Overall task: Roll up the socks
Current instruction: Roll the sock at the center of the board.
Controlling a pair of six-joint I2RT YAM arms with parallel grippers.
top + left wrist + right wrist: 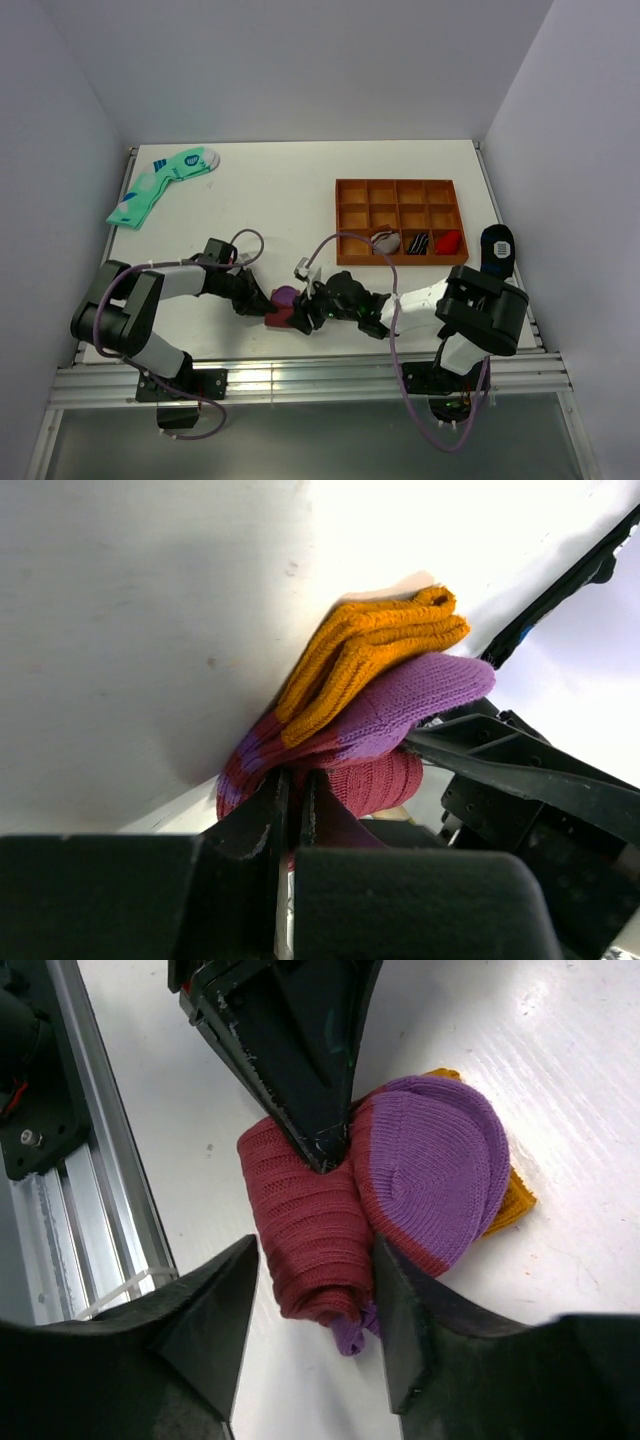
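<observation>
Overhead, socks [282, 300] mostly hidden between grippers
Wrist views: left gripper [291, 818] pinches them; right gripper [315, 1250] straddles, wide

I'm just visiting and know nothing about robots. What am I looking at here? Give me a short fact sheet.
Being handled: maroon-red striped knit socks, purple toe, mustard cuff, partly rolled, on the white table
Left jaws: shut, pinching the socks' fabric
Right jaws: open, straddling the rolled part
Nearby: orange compartment tray with three rolled bundles in its near row; mint-green socks far left; black sock with white patch right
</observation>
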